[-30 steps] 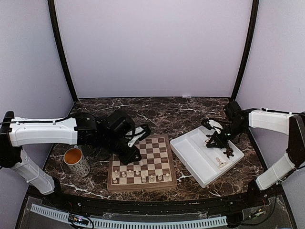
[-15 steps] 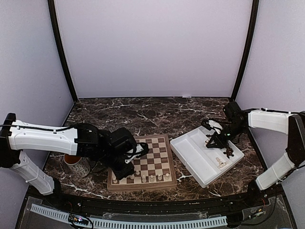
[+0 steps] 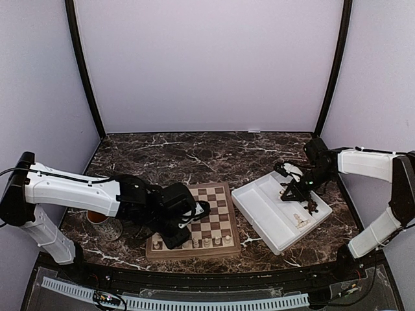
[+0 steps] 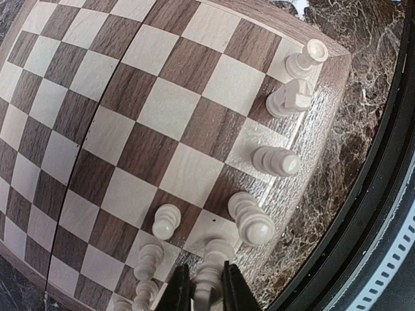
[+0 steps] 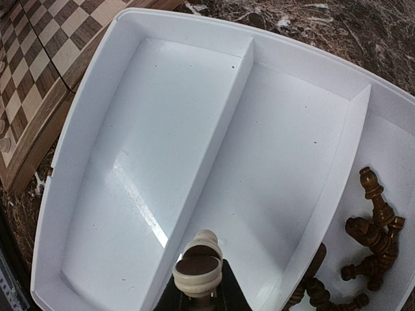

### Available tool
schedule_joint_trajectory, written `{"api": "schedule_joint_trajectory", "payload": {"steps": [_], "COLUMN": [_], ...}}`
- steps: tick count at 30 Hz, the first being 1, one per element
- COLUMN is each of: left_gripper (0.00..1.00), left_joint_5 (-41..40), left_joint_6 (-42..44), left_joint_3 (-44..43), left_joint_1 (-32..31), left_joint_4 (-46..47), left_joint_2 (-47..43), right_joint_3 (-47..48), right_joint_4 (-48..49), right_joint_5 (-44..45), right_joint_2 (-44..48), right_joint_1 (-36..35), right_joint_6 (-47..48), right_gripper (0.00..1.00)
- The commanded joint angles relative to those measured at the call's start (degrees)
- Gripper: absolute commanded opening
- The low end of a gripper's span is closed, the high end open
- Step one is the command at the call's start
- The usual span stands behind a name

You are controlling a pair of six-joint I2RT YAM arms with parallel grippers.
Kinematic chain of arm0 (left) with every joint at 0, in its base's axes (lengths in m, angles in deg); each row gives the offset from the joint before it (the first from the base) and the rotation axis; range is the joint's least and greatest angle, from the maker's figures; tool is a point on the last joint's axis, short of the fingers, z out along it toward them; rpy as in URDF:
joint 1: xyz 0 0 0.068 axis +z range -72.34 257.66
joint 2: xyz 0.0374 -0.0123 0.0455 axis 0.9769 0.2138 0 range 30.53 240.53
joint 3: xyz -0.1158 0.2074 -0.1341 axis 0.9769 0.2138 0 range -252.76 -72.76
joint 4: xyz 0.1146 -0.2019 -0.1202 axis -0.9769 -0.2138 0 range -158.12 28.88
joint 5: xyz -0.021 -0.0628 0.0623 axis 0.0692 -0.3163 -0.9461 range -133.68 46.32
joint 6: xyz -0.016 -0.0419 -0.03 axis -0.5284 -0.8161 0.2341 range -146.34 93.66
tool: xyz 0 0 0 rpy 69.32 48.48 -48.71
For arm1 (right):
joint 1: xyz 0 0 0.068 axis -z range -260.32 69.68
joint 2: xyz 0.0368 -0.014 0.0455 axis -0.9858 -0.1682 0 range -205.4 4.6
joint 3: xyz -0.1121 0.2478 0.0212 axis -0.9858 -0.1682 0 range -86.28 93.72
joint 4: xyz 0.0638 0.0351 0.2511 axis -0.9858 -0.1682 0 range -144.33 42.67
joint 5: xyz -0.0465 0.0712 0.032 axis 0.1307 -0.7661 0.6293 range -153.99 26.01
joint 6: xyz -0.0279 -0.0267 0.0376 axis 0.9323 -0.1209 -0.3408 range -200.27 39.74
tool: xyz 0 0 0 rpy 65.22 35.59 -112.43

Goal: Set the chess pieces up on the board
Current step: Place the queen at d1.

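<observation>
The board [image 3: 217, 201] lies in the middle of the table, with several cream chess pieces [image 3: 207, 242] along its near rows. My left gripper [image 3: 186, 228] is low over the near left part of the board. In the left wrist view it [image 4: 206, 277] is shut on a cream piece [image 4: 209, 256] standing in the near row, beside other cream pieces [image 4: 249, 219]. My right gripper [image 3: 293, 192] hangs over the white tray [image 3: 262, 210]. In the right wrist view it [image 5: 198, 299] is shut on a cream piece [image 5: 198, 265] whose dark felt base shows.
Dark brown pieces [image 5: 371, 228] lie in the tray's right compartment, and cream pieces lie in the middle one. A mug [image 3: 104, 225] stands left of the board, partly under my left arm. The board's corner [image 5: 35, 58] lies close to the tray's left wall [image 5: 78, 123].
My left arm has swung down from over the middle of the board to its near rows with the cream piece. The right arm has not moved.
</observation>
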Motion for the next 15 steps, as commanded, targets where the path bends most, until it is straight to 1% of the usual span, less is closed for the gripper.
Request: {"api": "schedule_joint_trajectory", "payload": {"steps": [1,6,12,15], "left_gripper": [0.06,0.08,0.23,0.28], "left_joint_5": [0.31,0.09,0.01,-0.11], "left_joint_6": [-0.41,-0.14,-0.15,-0.18], "left_joint_3": [-0.67,-1.16,-1.94,-2.52], "left_joint_1": [-0.37,-0.61,-1.02,-1.3], "left_joint_4": [1.61,1.1,-0.25,-1.28], "left_joint_2": [0.8,1.73,2.46,2.74], "right_joint_3": [0.64,0.62,0.63,0.63], "right_joint_4": [0.08,0.07,-0.07,-0.13], "right_joint_5": [-0.13,-0.13,-0.2,-0.22], "right_joint_2": [0.23,0.32,0.14,0.18], "right_joint_1": [0.39,0.42,0.42,0.42], "right_joint_6": [-0.51,-0.56,-0.45,-0.47], "right_gripper": [0.07,0.07,0.07,0.07]}}
